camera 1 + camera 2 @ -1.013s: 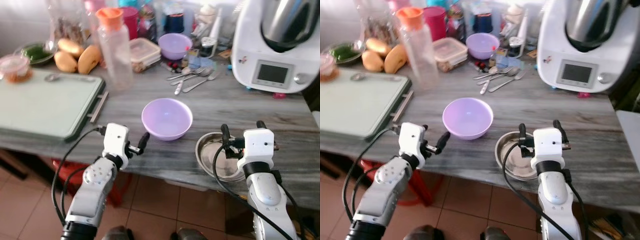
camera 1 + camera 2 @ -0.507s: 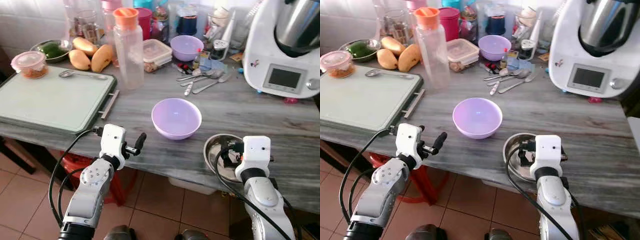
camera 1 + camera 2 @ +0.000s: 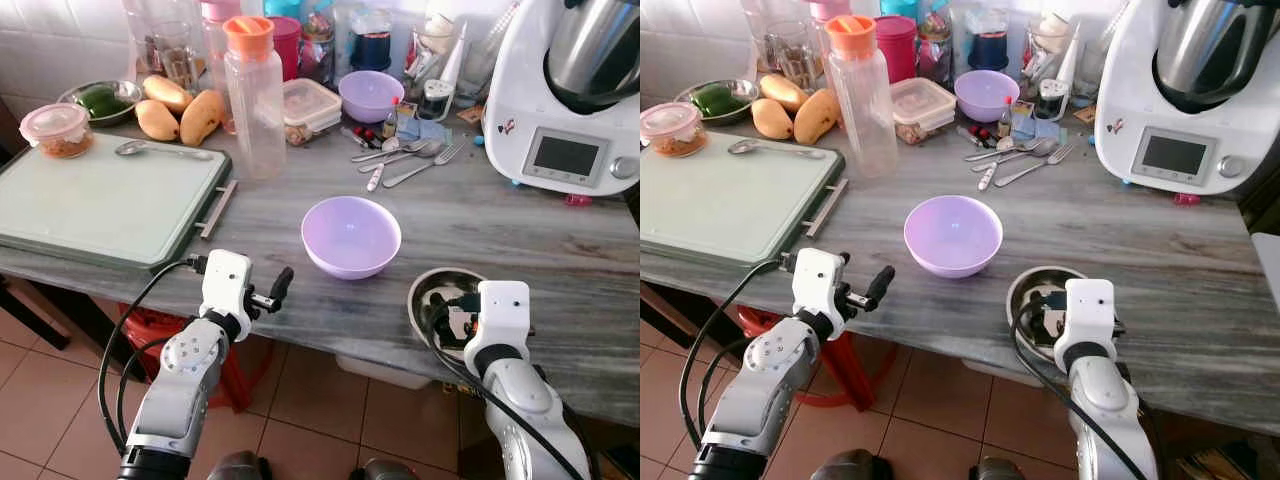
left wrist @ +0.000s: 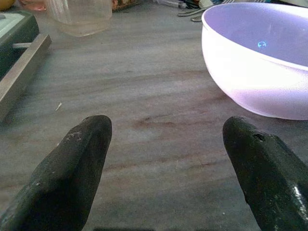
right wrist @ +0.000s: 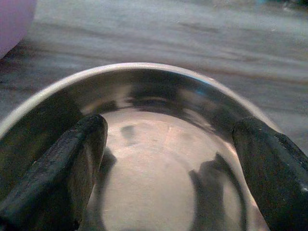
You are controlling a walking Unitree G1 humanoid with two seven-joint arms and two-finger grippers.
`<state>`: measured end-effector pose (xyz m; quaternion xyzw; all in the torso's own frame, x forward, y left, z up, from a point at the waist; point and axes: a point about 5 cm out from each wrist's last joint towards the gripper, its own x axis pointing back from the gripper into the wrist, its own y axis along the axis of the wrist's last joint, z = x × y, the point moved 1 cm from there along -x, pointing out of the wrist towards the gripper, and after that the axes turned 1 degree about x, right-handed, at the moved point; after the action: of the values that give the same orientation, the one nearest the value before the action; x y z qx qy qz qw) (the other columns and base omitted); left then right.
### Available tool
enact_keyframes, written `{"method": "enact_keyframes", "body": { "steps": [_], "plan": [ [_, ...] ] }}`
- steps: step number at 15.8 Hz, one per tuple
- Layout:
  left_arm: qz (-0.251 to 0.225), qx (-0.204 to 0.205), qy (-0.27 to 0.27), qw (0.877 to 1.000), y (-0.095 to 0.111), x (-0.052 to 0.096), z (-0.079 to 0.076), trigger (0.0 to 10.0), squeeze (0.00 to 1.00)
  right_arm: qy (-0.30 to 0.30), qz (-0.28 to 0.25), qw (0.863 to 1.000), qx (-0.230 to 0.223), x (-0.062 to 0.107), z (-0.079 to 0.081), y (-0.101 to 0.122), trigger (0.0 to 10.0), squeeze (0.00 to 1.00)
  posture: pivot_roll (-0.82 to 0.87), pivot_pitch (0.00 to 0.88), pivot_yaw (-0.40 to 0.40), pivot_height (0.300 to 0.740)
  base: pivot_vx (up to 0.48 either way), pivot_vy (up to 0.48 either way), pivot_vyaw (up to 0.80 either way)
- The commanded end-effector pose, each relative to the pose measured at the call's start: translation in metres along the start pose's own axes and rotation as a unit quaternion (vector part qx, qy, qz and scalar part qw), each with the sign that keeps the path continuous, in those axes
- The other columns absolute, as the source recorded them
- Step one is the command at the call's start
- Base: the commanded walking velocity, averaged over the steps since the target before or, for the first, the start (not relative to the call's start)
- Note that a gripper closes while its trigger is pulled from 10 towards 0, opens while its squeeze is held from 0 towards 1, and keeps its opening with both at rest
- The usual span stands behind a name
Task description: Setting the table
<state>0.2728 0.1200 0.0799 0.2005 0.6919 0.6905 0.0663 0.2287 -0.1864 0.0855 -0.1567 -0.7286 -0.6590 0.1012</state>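
I am looking down at a grey wood-grain table [image 3: 500, 215], and I am reading no brand or label anywhere: the screen on the white kitchen machine [image 3: 570, 90] at the far right is too small to make out. My right hand [image 5: 168, 159] is reaching down into the steel bowl [image 3: 438, 296] at the near edge of the table, its two black fingers [image 5: 62, 168] spread wide apart with nothing between them; the wrist camera is showing me the shiny inside of that bowl and the fingers' dark reflections in it, which the head cameras are not giving me. My left hand [image 4: 168, 159] is hovering at the table's near edge, just left of the purple bowl [image 3: 351, 236], fingers spread and gripping nothing; from its wrist camera I am seeing the bowl's side close up and the handle of the green cutting board [image 3: 100, 200]. The head view is showing me the far clutter: a clear bottle with an orange cap [image 3: 253, 95], mangoes [image 3: 180, 110], a second purple bowl [image 3: 371, 95] and loose spoons and forks [image 3: 405, 160].
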Motion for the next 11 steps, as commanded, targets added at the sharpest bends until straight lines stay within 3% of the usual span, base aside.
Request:
{"method": "enact_keyframes", "body": {
  "steps": [1, 6, 11],
  "plan": [
    [-0.004, -0.003, -0.006, 1.0, 0.002, 0.001, -0.002, 10.0, 0.0, 0.018, 0.01, 1.0, -0.007, -0.002, 0.003, 0.001, 10.0, 0.0, -0.06, 0.0, -0.01, 0.74, 0.0, 0.0, 0.0],
    [-0.003, -0.003, -0.006, 1.0, 0.001, 0.001, -0.003, 10.0, 0.0, 0.075, 0.055, 0.995, -0.045, -0.007, 0.014, -0.004, 10.0, 0.0, -0.05, 0.0, -0.014, 0.74, 0.0, 0.0, 0.0],
    [-0.003, -0.003, -0.004, 1.0, 0.001, 0.002, -0.004, 10.0, 0.0, 0.084, 0.06, 0.992, -0.072, -0.019, 0.017, 0.003, 10.0, 0.0, -0.04, 0.0, -0.019, 0.74, 0.0, 0.0, 0.0]
  ]
}}
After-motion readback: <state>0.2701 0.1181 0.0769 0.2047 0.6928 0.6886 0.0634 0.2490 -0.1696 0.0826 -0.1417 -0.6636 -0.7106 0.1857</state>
